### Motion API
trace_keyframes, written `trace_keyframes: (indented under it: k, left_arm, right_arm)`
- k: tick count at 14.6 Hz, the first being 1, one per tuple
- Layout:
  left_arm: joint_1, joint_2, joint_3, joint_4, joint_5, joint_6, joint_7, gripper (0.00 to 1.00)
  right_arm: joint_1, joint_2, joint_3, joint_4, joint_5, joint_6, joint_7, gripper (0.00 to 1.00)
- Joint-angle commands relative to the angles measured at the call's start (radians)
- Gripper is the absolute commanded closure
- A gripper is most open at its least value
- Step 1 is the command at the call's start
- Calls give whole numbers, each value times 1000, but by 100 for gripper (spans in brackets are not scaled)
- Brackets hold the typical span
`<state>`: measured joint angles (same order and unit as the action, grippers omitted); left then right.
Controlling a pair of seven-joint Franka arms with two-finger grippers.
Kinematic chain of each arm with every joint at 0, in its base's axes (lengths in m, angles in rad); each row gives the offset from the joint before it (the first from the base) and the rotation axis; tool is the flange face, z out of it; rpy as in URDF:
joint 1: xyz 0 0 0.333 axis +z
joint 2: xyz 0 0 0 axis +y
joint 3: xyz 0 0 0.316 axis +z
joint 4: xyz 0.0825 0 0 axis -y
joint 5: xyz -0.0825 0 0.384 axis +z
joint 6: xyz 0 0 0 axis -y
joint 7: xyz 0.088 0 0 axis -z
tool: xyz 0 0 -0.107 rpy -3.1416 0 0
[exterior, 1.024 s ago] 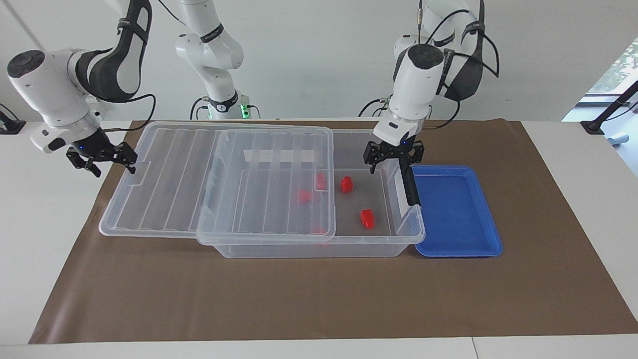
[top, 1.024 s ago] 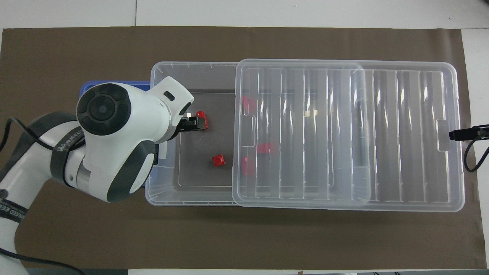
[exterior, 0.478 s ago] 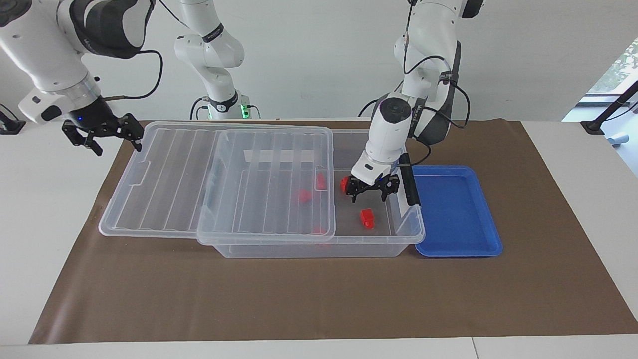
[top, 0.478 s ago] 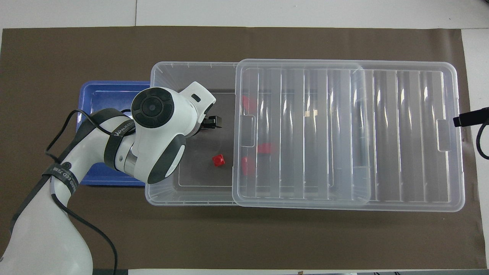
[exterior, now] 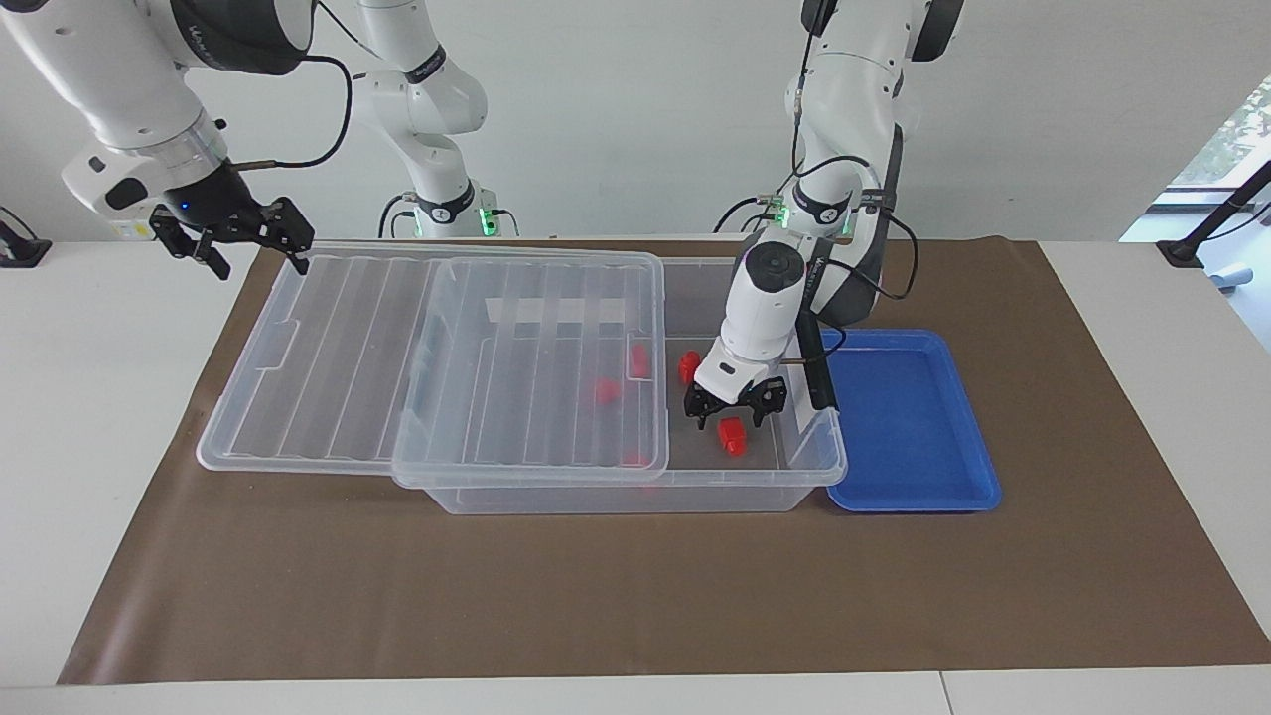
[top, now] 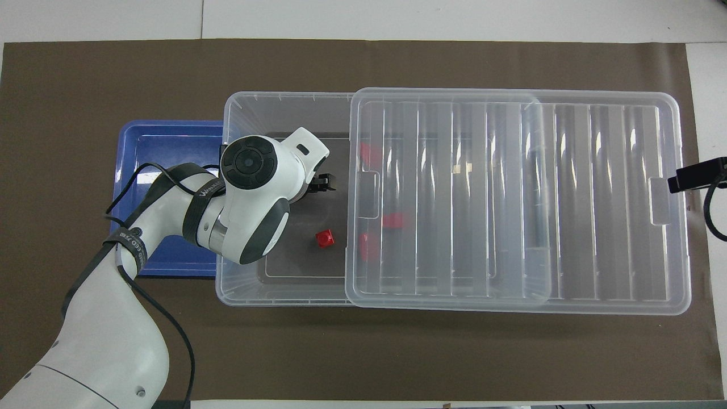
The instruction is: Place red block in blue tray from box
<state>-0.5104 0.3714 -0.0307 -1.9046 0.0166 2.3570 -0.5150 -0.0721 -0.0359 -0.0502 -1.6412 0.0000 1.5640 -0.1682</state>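
White wall (exterior: 616, 119) at the robots' end. In front of it, white table (exterior: 79, 447) under a brown mat (exterior: 596, 596) that covers most of the top.

Right gripper (exterior: 236, 241) up over the table edge, beside the lid's corner at the right arm's end, jaws spread and holding nothing; in the overhead view only a black tip at the frame's edge. From above, red block hidden beneath the left arm. Under the ribbed lid (exterior: 427, 357), three more blocks (exterior: 607, 389), seen only as red smears.

Clear box (exterior: 635, 492) mid-mat, lid slid toward the right arm's end, the end by the left arm uncovered. On the bare floor there, a second block (exterior: 687, 367), then, farther from the robots, the red block (exterior: 732, 435). Left gripper (exterior: 733, 415) down inside the box just over that block, jaws apart; contact not clear. Tray (exterior: 909, 427) just beside the box at the left arm's end.
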Motion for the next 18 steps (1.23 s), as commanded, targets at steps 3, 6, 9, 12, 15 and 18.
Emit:
trace_keyframes:
  k: [3, 6, 9, 12, 15, 18]
  left_arm:
    - [-13, 4, 14, -14, 31, 51, -25, 67]
    - [-7, 4, 18, -10, 43, 45, -25, 100]
    - [-5, -9, 18, -7, 51, 35, -26, 100]
    - [-5, -96, 18, -4, 52, -72, -25, 100]
    - [-7, -208, 17, 1, 52, -200, -25, 100]
    - [-8, -299, 14, 2, 49, -294, -22, 100]
  right_arm:
    - [-5, -7, 6, -8, -9, -10, 18, 0]
    - [2, -10, 6, -23, -18, 10, 25, 0]
    - [5, -15, 6, -28, -18, 15, 44, 0]
    - [2, -18, 6, -29, -12, -8, 39, 0]
    - [3, -19, 7, -26, -12, -16, 39, 0]
    - [2, -19, 7, -31, -15, -6, 36, 0]
